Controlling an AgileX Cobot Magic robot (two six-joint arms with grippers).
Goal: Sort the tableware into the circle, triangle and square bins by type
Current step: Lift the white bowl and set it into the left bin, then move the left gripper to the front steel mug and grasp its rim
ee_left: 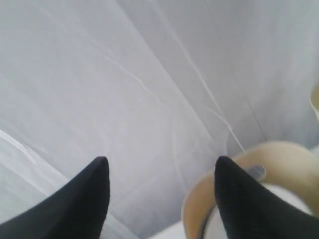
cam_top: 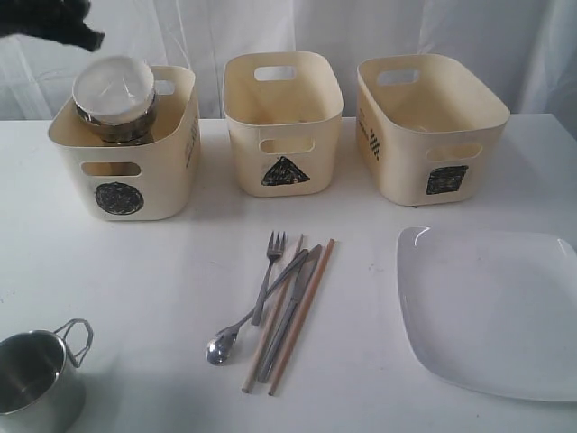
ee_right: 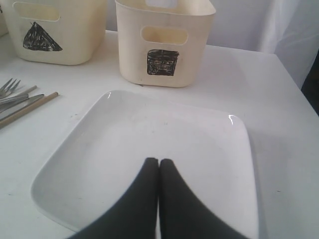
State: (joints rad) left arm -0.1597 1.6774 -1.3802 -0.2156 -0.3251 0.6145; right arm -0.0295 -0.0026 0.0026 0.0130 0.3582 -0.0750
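The circle bin holds a steel bowl with a white bowl tilted on top of it, both rising above the rim. My left gripper is open and empty, up above that bin's rim, a dark shape at the top left in the exterior view. The triangle bin and the square bin look empty. Fork, spoon, knife and chopsticks lie mid-table. My right gripper is shut over the white square plate.
A steel mug with a wire handle stands at the front left corner of the table. A white curtain hangs behind the bins. The plate lies near the table's right edge.
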